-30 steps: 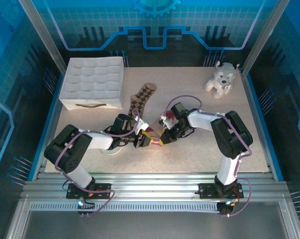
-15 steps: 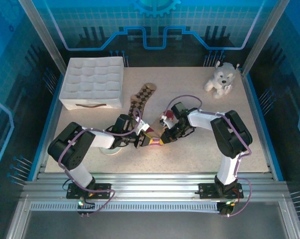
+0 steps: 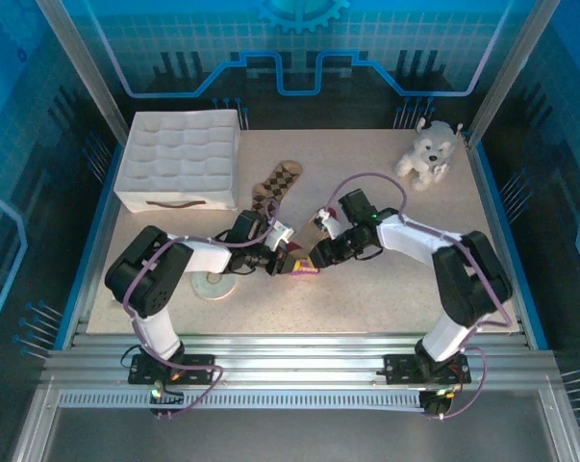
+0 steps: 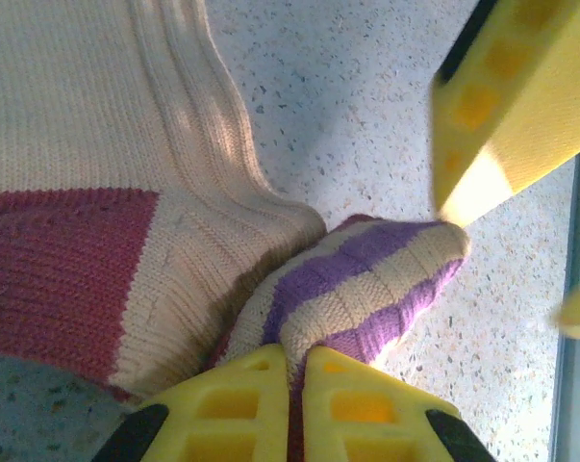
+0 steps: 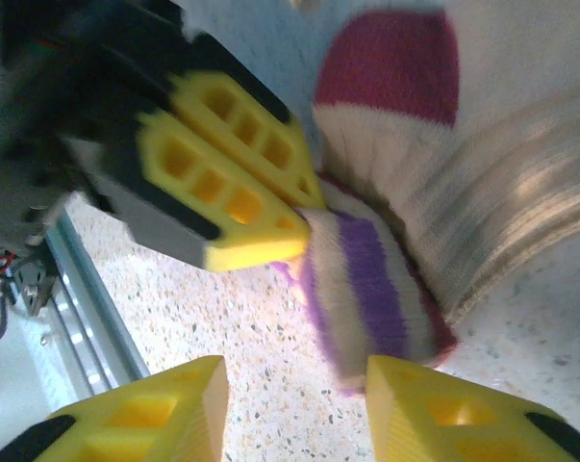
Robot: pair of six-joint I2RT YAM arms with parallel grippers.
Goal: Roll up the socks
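- Left hand (image 3: pixel 288 263) is clamped shut on the striped cuff (image 4: pixel 357 279) of the tan sock (image 4: pixel 174 173); in the left wrist view its yellow fingers (image 4: pixel 241 395) are pressed together on the cuff's edge, and the fabric bulges out ahead of them
- A pale round disc (image 3: pixel 213 286) lies on the speckled worktop (image 3: pixel 386 298) just beside the left forearm, on the near side
- Right hand (image 5: pixel 294 404) faces the left one across the cuff; its jaws stand apart and grip nothing; in the right wrist view the end of the cuff sits just ahead of the gap between its fingers (image 5: pixel 145 414)
- The tan sock lies near the middle of the worktop, between the two hands; its ribbed body runs away from the pinched cuff, with a dark red patch (image 5: pixel 395 67) beyond; the stripes look purple and cream in both wrist views
- The argyle sock (image 3: pixel 275 183) lies flat beyond the left hand, near the tan sock but apart from it
- A white box (image 3: pixel 181 159) with a gridded top sits at the far left; a plush dog (image 3: pixel 427 152) sits at the far right corner
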